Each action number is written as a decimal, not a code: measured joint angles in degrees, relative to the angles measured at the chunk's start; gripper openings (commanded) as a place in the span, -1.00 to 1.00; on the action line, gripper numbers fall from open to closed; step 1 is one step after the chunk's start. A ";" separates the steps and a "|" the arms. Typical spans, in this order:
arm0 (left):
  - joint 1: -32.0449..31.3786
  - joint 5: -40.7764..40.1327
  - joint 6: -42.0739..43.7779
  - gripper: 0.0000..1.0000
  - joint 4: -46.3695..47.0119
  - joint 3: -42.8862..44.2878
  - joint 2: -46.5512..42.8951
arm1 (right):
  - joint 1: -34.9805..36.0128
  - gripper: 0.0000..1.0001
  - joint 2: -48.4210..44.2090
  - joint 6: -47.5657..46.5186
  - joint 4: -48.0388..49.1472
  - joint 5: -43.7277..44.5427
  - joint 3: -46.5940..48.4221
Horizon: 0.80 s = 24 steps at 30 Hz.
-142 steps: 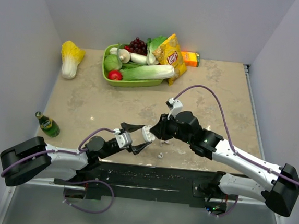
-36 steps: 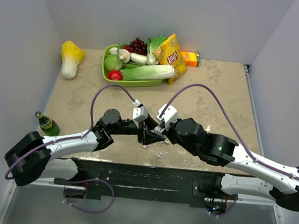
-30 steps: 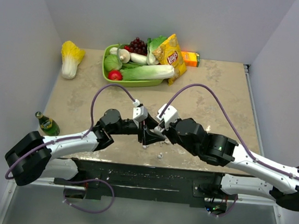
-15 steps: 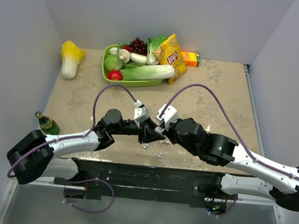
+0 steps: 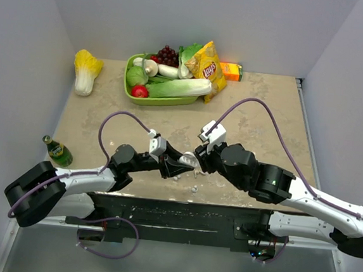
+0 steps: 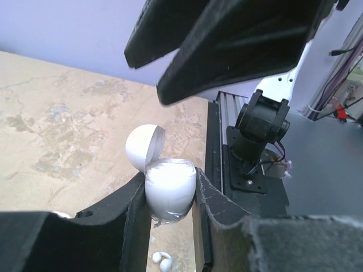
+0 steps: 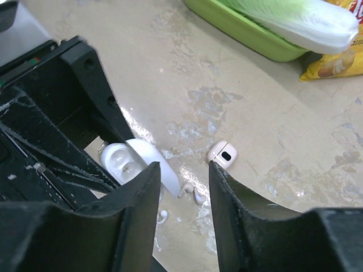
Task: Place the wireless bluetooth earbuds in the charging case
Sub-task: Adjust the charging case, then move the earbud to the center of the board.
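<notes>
The charging case (image 6: 170, 192) is a small white pebble with its lid (image 6: 144, 148) swung up. My left gripper (image 6: 170, 178) is shut on its body, well above the table's near middle (image 5: 177, 165). In the right wrist view the case (image 7: 120, 161) shows its empty hollow. My right gripper (image 7: 182, 165) hangs open just above and beside it, with nothing between its fingers (image 5: 198, 158). Two earbuds (image 7: 191, 192) lie together on the table under the right jaws, and a third small white piece (image 7: 163, 214) lies nearer. From above, the earbuds (image 5: 176, 178) are pale specks by the front edge.
A small whitish rounded piece with a dark slot (image 7: 222, 154) lies on the table by my right finger. At the back stand a green basket (image 5: 162, 100) of vegetables, a chips bag (image 5: 208, 67) and an orange box (image 5: 231, 71). A cabbage (image 5: 85, 70) and a green bottle (image 5: 58, 152) are at the left.
My left gripper closed on the case and drew back to the left. My right gripper opened and let go of it, shifting slightly right.
</notes>
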 measured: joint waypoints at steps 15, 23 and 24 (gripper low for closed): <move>-0.04 -13.66 -2.36 -1.00 10.21 -17.62 -1.84 | -7.17 0.10 -9.33 14.08 8.85 6.97 -10.08; -0.07 -15.17 -2.36 -1.00 11.19 -17.22 -3.13 | -7.23 0.26 -8.00 19.61 9.33 3.80 -17.31; -0.07 -15.04 -2.36 -1.00 11.19 -16.90 -3.13 | -7.23 0.29 -8.17 19.91 10.14 3.13 -17.31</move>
